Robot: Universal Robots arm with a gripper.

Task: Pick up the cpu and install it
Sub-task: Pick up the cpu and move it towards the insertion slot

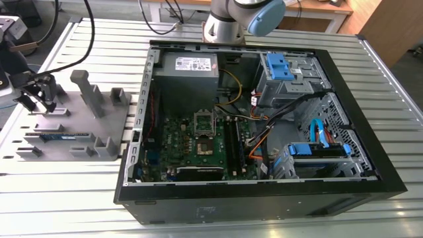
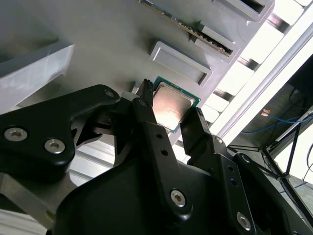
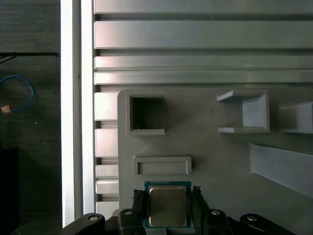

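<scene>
In the exterior view the claw (image 1: 39, 105) hangs low over the grey tray (image 1: 114, 124), in the second wrist view it is closed on the cpu (image 2: 171, 105) by its edges, and in the first wrist view, near the tray's edge, that thin hold may slip or tilt the chip.

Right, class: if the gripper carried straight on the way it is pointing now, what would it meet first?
Most likely the chip, which lies on the grey tray directly ahead of the gripper. How much gap is left between them is hard to judge.
</scene>
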